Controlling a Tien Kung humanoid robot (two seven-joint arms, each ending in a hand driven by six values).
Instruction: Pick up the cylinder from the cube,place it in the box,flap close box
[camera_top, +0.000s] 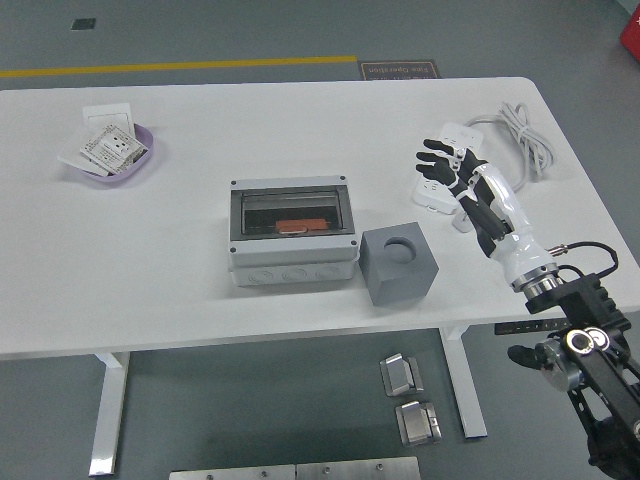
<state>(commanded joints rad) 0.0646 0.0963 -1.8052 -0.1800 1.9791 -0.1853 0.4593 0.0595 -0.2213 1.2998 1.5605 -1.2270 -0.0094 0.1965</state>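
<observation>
One hand shows, the right hand (462, 180), raised over the desk (200, 270) with its fingers (437, 158) spread loose and released, grasping nothing. Left of and below the fingertips stands the grey cube (399, 264), its round top socket dark; whether the cylinder sits in it cannot be told. Farther left, just beside the cube, sits the box (292, 243). Right behind the fingers lies a white power strip (452, 135).

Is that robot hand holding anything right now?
No. The right hand hangs open and empty above the table, to the right of the grey cube.
</observation>
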